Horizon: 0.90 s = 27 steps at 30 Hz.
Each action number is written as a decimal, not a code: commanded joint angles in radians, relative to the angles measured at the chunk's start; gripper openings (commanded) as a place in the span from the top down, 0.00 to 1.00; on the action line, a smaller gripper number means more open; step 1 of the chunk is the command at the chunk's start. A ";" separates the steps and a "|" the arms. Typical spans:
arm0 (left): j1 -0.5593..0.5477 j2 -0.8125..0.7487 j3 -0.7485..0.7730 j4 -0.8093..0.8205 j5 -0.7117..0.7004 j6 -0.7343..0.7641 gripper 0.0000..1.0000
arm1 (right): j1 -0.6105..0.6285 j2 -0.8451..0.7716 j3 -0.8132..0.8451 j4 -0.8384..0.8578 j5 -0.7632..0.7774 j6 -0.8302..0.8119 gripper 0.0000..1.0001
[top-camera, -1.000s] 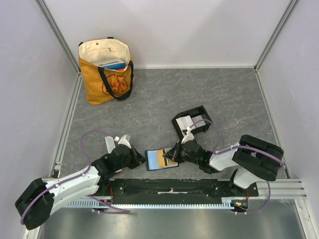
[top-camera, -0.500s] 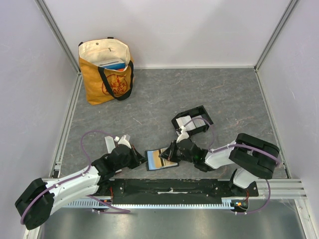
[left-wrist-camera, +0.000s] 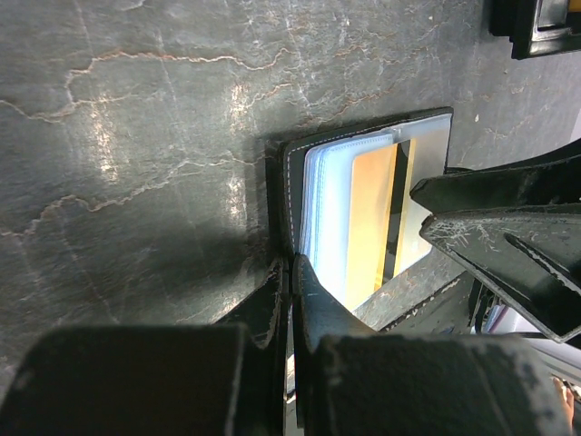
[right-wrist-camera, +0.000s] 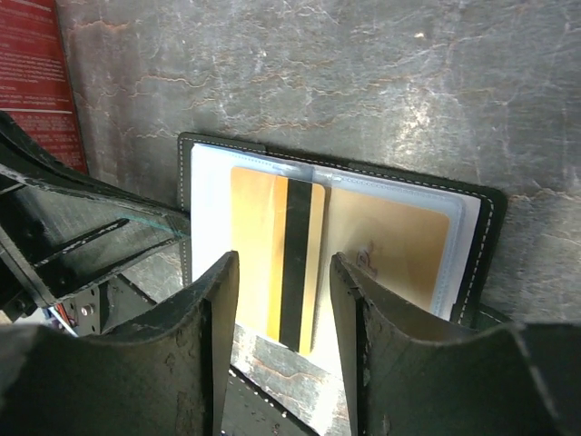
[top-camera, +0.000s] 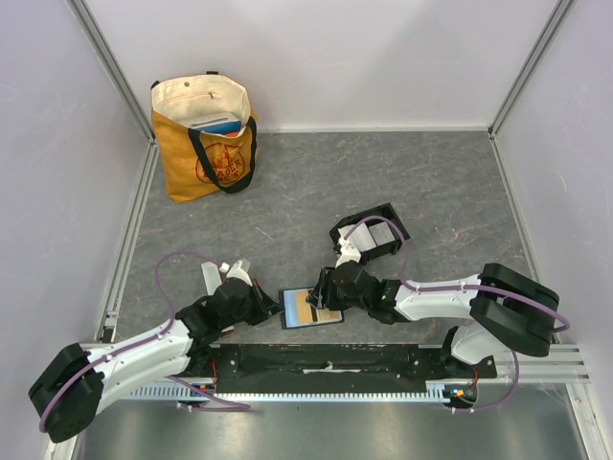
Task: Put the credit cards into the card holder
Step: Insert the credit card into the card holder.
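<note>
Grey stone-look table (top-camera: 431, 182), white walls. Tote bag (top-camera: 203, 139) at the far left, red print unreadable from here.

Change in the last second: the right gripper (right-wrist-camera: 280, 277) stayed over the open wallet (top-camera: 295, 311) and its jaws came apart. They now straddle the orange card (right-wrist-camera: 263, 263), not touching it.

Left gripper (left-wrist-camera: 290, 271): fingers pressed together at the wallet's edge. Can't tell if it nips the cover.

Card holder (top-camera: 388, 211) sits just beyond the wallet, near the right arm.

The orange card is part-way in a clear wallet sleeve, 1 end sticking out towards the gripper. My read is a release after sliding it in.

A 2nd orange card (right-wrist-camera: 390, 245) is fully sleeved beside it.

Writing: black mag stripe, faint emblem, red label (right-wrist-camera: 27, 54). Nothing legible.
</note>
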 commanded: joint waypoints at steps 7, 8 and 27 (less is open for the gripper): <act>-0.003 -0.006 -0.012 0.009 -0.014 -0.017 0.98 | 0.005 0.023 0.044 -0.060 -0.009 -0.031 0.48; -0.004 -0.003 -0.014 0.011 -0.014 -0.018 0.98 | 0.006 0.025 0.047 -0.055 -0.015 -0.035 0.49; -0.004 -0.014 -0.014 0.014 -0.012 -0.018 0.98 | 0.046 0.080 0.138 0.003 -0.100 -0.069 0.60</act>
